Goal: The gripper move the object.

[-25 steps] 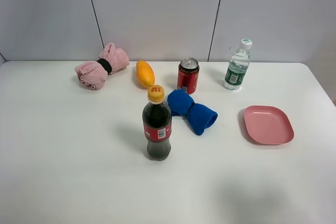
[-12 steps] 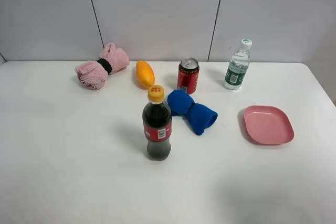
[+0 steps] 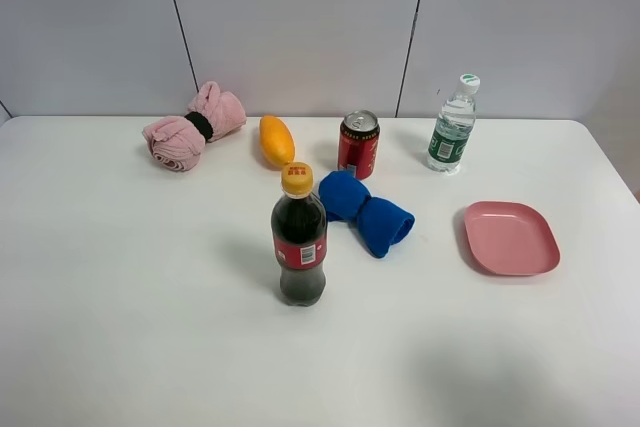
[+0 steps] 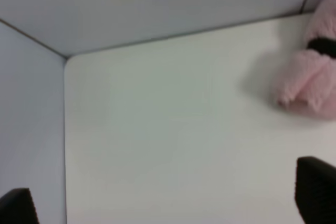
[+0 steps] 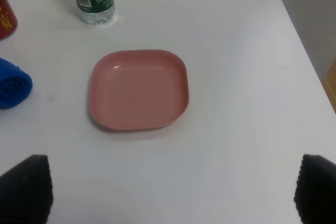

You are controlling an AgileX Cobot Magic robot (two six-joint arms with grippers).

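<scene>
The small red soda can with a silver top stands upright at the back middle of the white table, just behind the blue rolled cloth. A sliver of the can shows at the edge of the right wrist view. No arm or gripper shows in the exterior high view. My right gripper is open and empty, its black fingertips wide apart above the table in front of the pink plate. My left gripper is open and empty over the table's far left corner, next to the pink rolled towel.
A dark cola bottle with a yellow cap stands in front of the can. An orange mango, a pink rolled towel, a clear water bottle and a pink plate lie around it. A wall stands behind the table.
</scene>
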